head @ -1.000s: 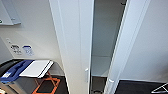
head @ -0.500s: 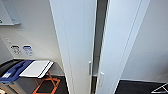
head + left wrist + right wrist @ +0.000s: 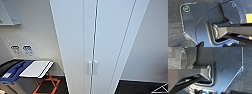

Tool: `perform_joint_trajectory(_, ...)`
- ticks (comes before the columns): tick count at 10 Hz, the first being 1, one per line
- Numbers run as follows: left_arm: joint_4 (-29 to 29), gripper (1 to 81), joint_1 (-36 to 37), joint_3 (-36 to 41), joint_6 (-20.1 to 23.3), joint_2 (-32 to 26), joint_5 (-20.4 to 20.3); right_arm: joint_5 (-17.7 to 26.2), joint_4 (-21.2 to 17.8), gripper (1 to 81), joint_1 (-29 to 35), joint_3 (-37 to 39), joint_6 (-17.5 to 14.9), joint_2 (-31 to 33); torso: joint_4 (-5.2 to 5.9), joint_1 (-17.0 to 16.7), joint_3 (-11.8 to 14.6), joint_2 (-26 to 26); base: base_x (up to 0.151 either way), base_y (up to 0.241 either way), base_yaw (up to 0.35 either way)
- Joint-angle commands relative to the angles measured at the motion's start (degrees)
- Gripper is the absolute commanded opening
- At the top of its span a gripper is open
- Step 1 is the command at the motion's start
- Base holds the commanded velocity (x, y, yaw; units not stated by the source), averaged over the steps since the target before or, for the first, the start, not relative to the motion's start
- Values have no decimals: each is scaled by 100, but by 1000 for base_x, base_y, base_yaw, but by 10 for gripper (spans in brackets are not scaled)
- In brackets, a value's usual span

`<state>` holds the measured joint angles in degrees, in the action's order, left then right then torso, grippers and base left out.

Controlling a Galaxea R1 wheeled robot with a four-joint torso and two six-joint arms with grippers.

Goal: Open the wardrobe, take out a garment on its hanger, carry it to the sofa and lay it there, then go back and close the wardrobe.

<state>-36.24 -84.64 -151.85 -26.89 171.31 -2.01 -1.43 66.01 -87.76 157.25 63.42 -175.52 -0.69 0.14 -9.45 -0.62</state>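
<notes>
White wardrobe point(image 3: 100, 37), two handles point(image 3: 92, 67)

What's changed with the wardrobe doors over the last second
The wardrobe has gone from open to shut: a second ago the right door stood swung out with a dark gap showing, half a second ago the gap was narrow, and now both doors meet at the seam, handles side by side. The left door and the blue bin stayed put.

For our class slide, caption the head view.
Tall plain white wardrobe, both doors shut, two small white handles together at the seam.
</notes>
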Motion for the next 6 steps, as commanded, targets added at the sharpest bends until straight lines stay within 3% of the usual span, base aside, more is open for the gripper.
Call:
perform_joint_trajectory(1,-6,811,154,-283,9,157,280,239,78,811,140,-20,-5,-29,0,0,0,0,0,0,0)
perform_joint_trajectory(4,47,811,232,-346,-70,290,254,239,78,811,149,-28,-5,-117,0,0,2,-2,0,0,0)
perform_joint_trajectory(6,381,811,347,-355,-71,316,280,248,78,811,184,-37,-22,-170,0,0,2,-2,0,0,0)
